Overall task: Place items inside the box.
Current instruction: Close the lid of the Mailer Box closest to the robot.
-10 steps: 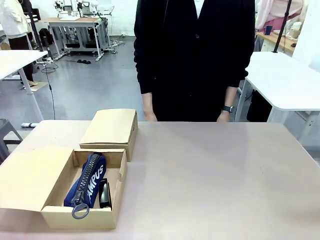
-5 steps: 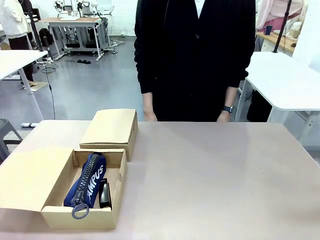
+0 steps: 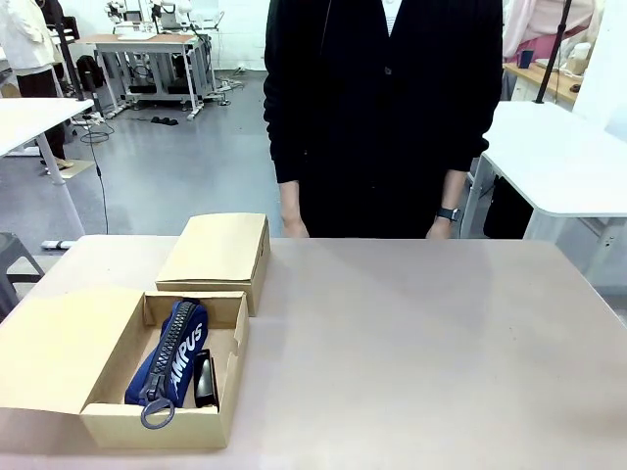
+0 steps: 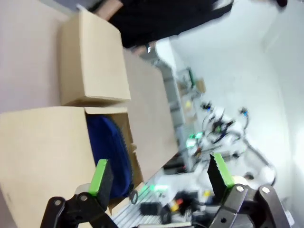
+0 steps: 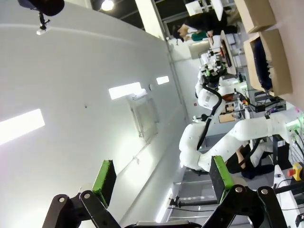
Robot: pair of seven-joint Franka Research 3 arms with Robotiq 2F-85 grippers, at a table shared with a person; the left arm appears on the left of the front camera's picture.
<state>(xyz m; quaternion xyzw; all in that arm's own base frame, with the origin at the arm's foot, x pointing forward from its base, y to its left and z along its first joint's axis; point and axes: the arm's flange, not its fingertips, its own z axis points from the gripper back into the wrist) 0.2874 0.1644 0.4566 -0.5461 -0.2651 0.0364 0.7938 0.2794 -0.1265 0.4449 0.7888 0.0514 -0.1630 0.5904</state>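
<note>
The box (image 3: 162, 428) lies open at the table's front left, its wide flap spread flat to the left. Inside it a navy blue zip pouch (image 3: 174, 352) lies lengthwise, with a small black object (image 3: 205, 380) beside it on the right. In the left wrist view my left gripper (image 4: 161, 175) hangs open and empty in the air off the side of the box (image 4: 42, 156), with the pouch (image 4: 111, 156) showing inside. My right gripper (image 5: 162, 180) is open and empty, pointing at a white wall; the box (image 5: 280, 61) with the pouch (image 5: 260, 59) is far off.
A smaller closed cardboard box (image 3: 217, 253) stands right behind the open one, also seen as the closed box (image 4: 92, 66) and the far closed box (image 5: 256, 13). A person (image 3: 382, 117) in black stands at the far edge, hands (image 3: 292, 227) hanging at the table's rim.
</note>
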